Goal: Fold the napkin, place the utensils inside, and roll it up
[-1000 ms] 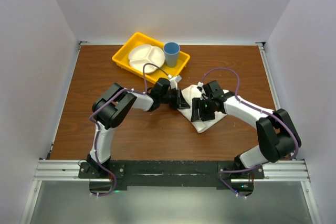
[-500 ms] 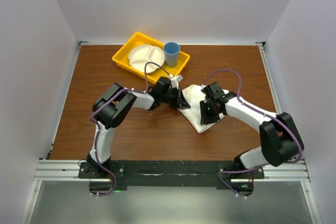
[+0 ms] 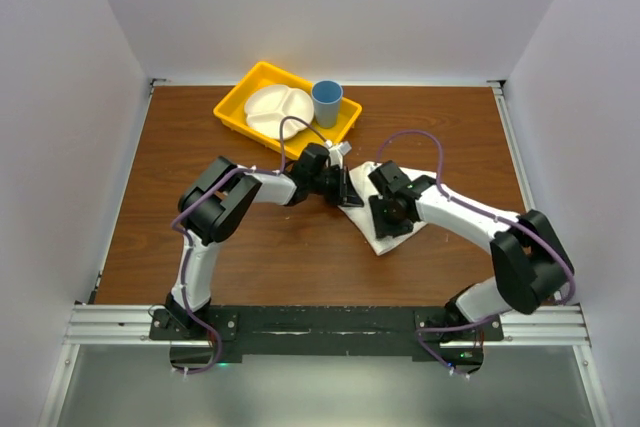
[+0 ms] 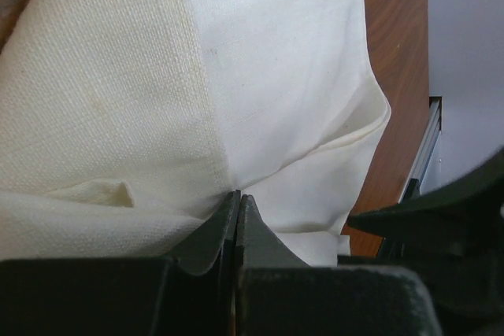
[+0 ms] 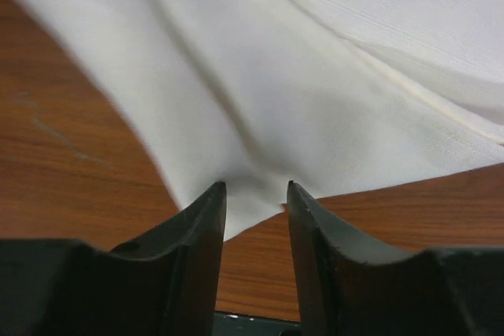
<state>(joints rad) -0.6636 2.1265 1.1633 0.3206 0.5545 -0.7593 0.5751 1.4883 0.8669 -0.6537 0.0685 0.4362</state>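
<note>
While both arms reach toward the middle of the brown wooden surface, the white napkin lies bunched between them, at about 5 o'clock from the yellow tray and only a small gap from it.

The left arm comes in from the 9 o'clock side of the cloth. Its jaws are pressed together and, in the left wrist view, pinch a thin edge of the napkin where two layers meet, with creases running out from the dark fingertips.

The right arm comes in from the 3 o'clock side. Its jaws stand apart, and in the right wrist view a puckered corner of the napkin sits between the two fingers, with bare wood showing just below it. Whether the cloth presses on both inner faces cannot be told.

On the tray, at the 12 o'clock edge of the surface, a white divided plate lies flat. A blue cup stands upright at the plate's 3 o'clock, just beside it.
</note>
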